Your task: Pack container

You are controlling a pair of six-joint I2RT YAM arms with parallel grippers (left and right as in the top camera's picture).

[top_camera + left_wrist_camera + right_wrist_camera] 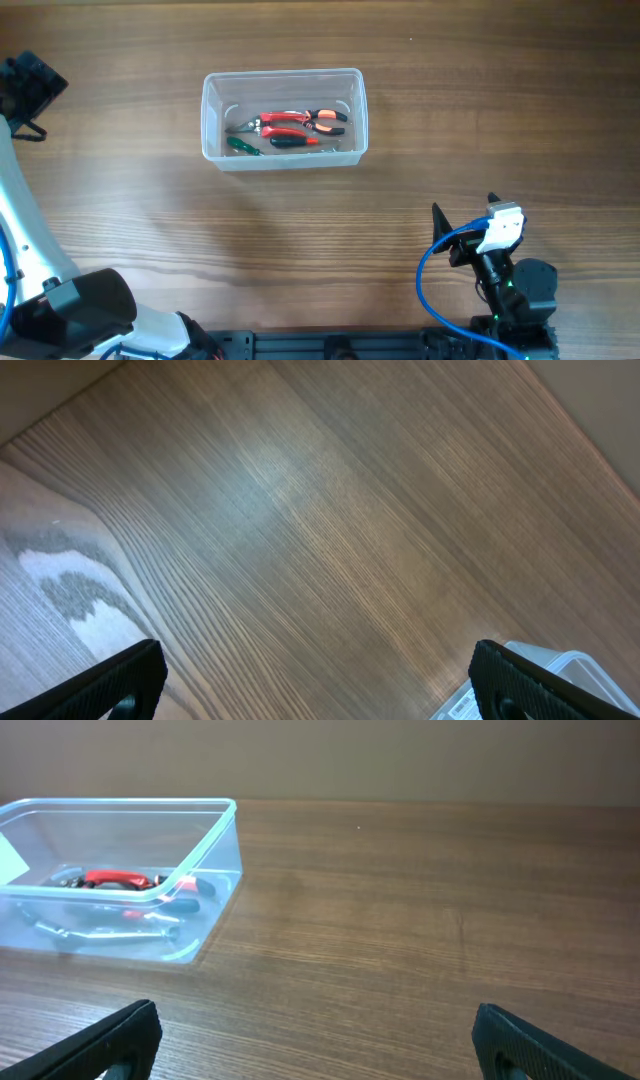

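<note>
The clear plastic container stands at the table's middle back. Inside lie red-handled pliers, orange-and-black pliers, a green-handled tool and a dark-handled tool. My left gripper is at the far left edge, well away from the container; in the left wrist view it is open and empty over bare wood, with a corner of the container at lower right. My right gripper is at the front right, open and empty. The container shows at the left of the right wrist view.
The table is wood-grain brown. A blue cable loops beside the right arm at the front right. The white left arm runs along the left edge. A pale wall lies beyond the table's far edge.
</note>
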